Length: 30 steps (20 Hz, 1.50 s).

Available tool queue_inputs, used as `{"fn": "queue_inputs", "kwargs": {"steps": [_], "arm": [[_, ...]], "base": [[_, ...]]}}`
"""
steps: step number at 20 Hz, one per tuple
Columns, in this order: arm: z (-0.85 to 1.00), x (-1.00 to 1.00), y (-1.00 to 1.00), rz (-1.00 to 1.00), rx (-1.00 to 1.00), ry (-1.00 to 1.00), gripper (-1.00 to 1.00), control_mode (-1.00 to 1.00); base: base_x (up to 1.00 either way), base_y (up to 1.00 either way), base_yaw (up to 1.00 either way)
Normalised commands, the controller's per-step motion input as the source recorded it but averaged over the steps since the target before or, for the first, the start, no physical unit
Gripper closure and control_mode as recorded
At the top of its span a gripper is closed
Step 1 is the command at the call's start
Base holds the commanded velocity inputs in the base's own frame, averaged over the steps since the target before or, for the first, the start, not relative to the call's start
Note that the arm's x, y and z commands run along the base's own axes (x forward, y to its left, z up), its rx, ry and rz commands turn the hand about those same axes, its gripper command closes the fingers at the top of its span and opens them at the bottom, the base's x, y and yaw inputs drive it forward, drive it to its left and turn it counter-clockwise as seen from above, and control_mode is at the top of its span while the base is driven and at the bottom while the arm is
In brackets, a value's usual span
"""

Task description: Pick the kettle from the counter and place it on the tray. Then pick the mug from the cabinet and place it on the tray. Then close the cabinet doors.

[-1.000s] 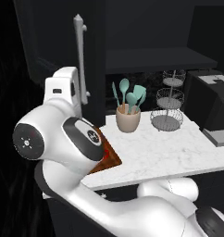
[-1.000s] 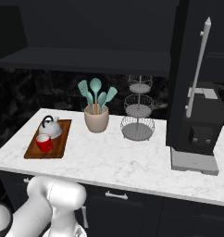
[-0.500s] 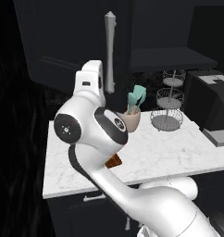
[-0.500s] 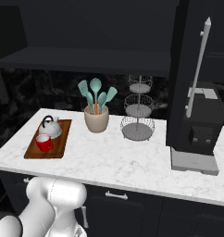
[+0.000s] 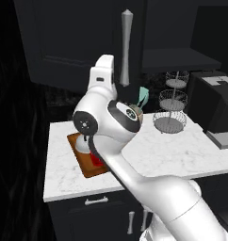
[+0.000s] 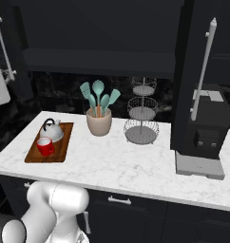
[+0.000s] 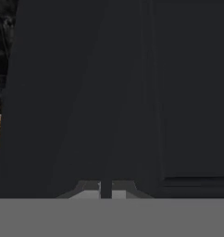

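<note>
Swinging further right since the earlier frame, our arm faces the cabinet door (image 7: pixel 178 92); fingers (image 7: pixel 106 189) nearly clenched, grasping nothing we see.

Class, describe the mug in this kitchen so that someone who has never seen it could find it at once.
Start at the white marble counter and go to its left end, where a brown wooden tray lies. The mug stands on the tray's near half, in front of the silver kettle. It is the bright red thing there.

Red mug (image 6: pixel 45 146), silver-grey kettle (image 6: pixel 52 130), brown tray (image 6: pixel 64 148), white marbled counter (image 6: pixel 136 161).
</note>
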Motion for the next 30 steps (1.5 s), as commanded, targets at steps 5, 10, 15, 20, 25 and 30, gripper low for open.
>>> {"fn": "queue_inputs", "kwargs": {"steps": [5, 10, 15, 20, 25, 30], "arm": [[0.53, 0.59, -0.12, -0.05, 0.00, 0.00, 1.00, -1.00], [0.16, 0.86, -0.09, 0.00, 0.00, 0.00, 1.00, -1.00], [0.00, 0.65, -0.25, 0.00, 0.01, 0.00, 1.00, -1.00], [0.00, 0.58, -0.28, 0.00, 0.04, 0.00, 1.00, -1.00], [0.00, 0.66, -0.31, 0.00, 0.07, 0.00, 1.00, -1.00], [0.00, 0.66, -0.22, 0.00, 0.05, 0.02, 1.00, -1.00]], "base": [[0.00, 0.00, 0.00], [0.00, 0.00, 0.00], [0.00, 0.00, 0.00], [0.00, 0.00, 0.00], [0.00, 0.00, 0.00], [0.00, 0.00, 0.00]]}}
